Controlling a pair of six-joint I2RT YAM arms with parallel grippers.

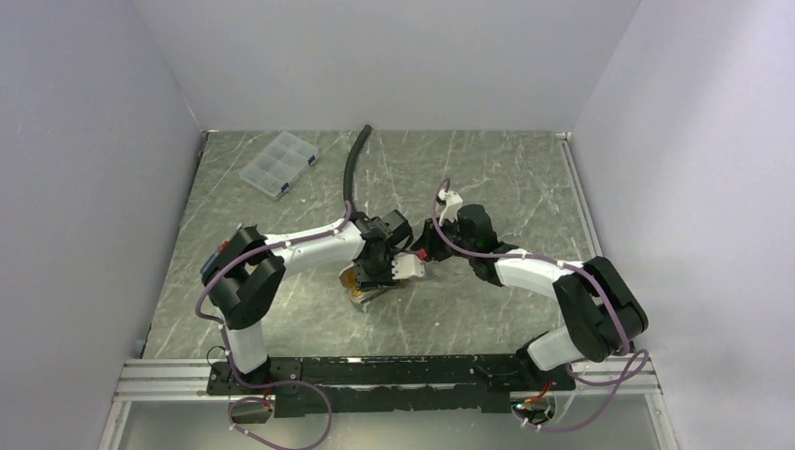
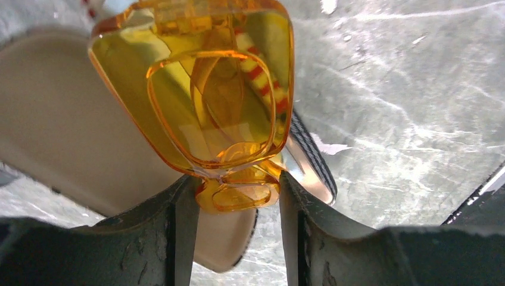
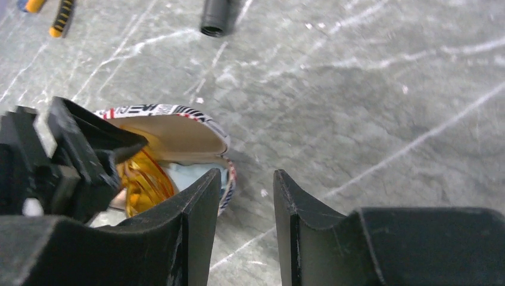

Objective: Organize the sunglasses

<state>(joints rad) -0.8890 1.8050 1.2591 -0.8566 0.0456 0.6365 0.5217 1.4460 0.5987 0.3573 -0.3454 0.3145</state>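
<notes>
Grey marble tabletop [image 2: 405, 119] lies under sunglasses [image 2: 196, 89] pinched in left tool [image 2: 236, 192].

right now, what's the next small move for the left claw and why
Probably ease the left claw forward so the sunglasses slide deeper into the pouch. It grips them folded, at one end, and the right wrist view shows them only at the pouch's gaping mouth. The right claw stands open beside the pouch's edge, holding nothing.

Even, diffuse overhead light, fairly bright; soft shadows pool beneath the arms [image 1: 309, 246] in the top view. White glare streaks the table [image 2: 411, 71] toward 1 o'clock in the left wrist view, where the sunglasses [image 2: 202, 101] glow translucent, slightly soft-focused
</notes>
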